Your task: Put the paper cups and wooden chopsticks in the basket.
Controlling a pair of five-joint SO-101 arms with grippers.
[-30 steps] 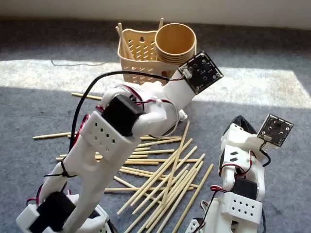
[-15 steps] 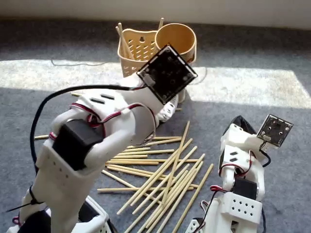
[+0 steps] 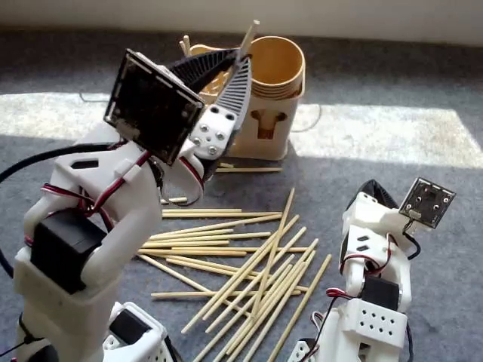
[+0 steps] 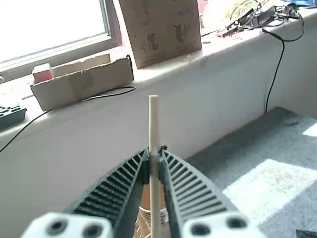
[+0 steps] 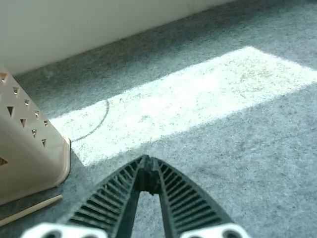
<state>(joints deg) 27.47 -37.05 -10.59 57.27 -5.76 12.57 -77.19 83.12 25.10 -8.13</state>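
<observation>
The left end effector (image 4: 154,151) is clenched on a single wooden chopstick (image 4: 153,124), pinching it between the ribbed jaws so that a good length stands out past the fingertips. How much runs back between the jaws is hidden. In the high view this end effector (image 3: 240,57) hangs over the near rim of the basket (image 3: 264,139). The chopstick's long axis follows the jaws and tilts steeply, its free end pointing up and away toward the far wall, over the basket mouth. The paper cups (image 3: 273,64) sit nested as one stack in the basket's right-hand part, mouths up. The loose chopsticks (image 3: 249,264) lie flat on the grey carpeted bench in a fan between the two arms, most slanting toward the basket and some crossing others, and one lies just beside the basket's foot. The right end effector (image 5: 144,178) is closed on nothing, low over the bench near the basket's corner. A chopstick is likely light, stiff, thin and smooth, so it will swing or slide in a pinch taken near one end. A hold near the middle seems steadier, and the sticks lying apart at the fan's edge look easier to take than the crossed ones. The cups would crush under a hard squeeze, so their rim is probably the safest hold.
</observation>
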